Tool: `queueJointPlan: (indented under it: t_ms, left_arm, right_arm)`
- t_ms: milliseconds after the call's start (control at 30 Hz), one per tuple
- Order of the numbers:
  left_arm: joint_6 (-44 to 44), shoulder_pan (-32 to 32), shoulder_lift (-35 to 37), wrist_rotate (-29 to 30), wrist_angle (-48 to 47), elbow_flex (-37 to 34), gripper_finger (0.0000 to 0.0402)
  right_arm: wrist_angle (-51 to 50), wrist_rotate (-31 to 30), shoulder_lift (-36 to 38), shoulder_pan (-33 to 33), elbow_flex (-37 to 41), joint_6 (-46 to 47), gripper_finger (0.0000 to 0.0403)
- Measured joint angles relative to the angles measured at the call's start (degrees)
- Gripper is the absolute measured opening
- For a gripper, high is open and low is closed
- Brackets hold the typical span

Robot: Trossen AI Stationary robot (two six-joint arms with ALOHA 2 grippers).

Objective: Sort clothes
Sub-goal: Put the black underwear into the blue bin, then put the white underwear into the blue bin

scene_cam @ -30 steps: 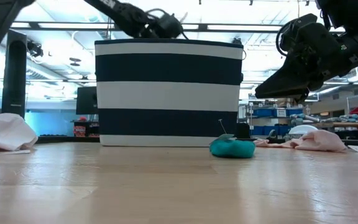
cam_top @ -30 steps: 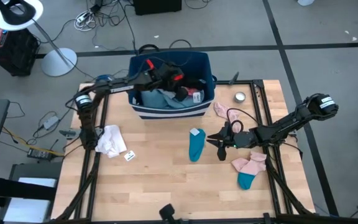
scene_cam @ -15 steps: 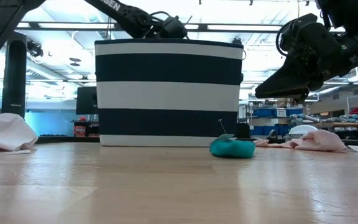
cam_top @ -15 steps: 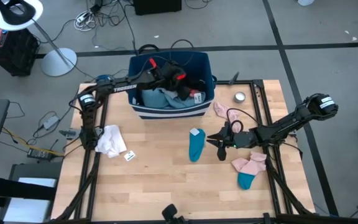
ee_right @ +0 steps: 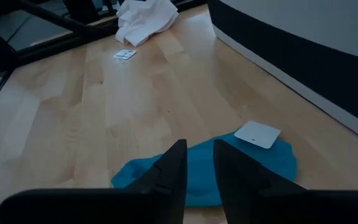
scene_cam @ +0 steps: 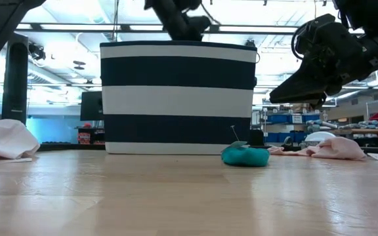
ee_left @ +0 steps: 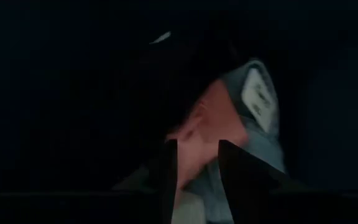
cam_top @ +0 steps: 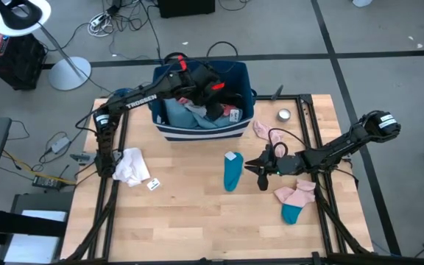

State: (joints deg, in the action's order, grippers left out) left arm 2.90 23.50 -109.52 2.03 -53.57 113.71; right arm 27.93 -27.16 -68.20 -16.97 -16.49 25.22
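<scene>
On the wooden table (cam_top: 190, 213), a teal sock (cam_top: 232, 172) lies just beside the right hand (cam_top: 250, 166).

The navy plastic bin with white stripes (cam_top: 205, 126) blocks the far middle of the light wooden table (cam_top: 190, 213); the left gripper (cam_top: 210, 82) occupies the space above its opening, over piled garments. The bare near half of the table offers free passage. Obstacles elsewhere: a crumpled white cloth (cam_top: 132, 165) on the left, a teal sock (cam_top: 232, 171) at centre with the right gripper (cam_top: 253, 168) just beside it, pink and teal socks (cam_top: 295, 200) on the right, and a small round metal tin (cam_top: 284, 115) at the far right.
</scene>
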Motion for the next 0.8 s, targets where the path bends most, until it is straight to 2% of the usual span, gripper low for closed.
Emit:
queueJointPlan:
  t_ms: [167, 467, 667, 800]
  left_arm:
    - [-0.55, -2.41, 3.40, 2.36, -0.52, 0.41, 0.0119]
    - [0.00, -6.75, 14.37, 3.09, -6.02, 0.11, 0.0092]
    - [2.64, -12.64, 23.99, 13.02, -6.88, -7.11, 0.0084]
    - [7.91, -16.90, 31.30, 17.58, -6.68, -14.52, 0.0084]
  right_arm:
    - [-0.12, 1.68, 0.00, -0.04, 0.00, 0.28, 0.0078]
    - [-0.18, 1.90, 0.00, -0.94, 0.00, 0.48, 0.0077]
    - [-0.17, 1.90, 0.00, -1.03, 0.00, 0.71, 0.0077]
    - [-0.16, 1.88, 0.00, -1.03, 0.00, 0.73, 0.0077]
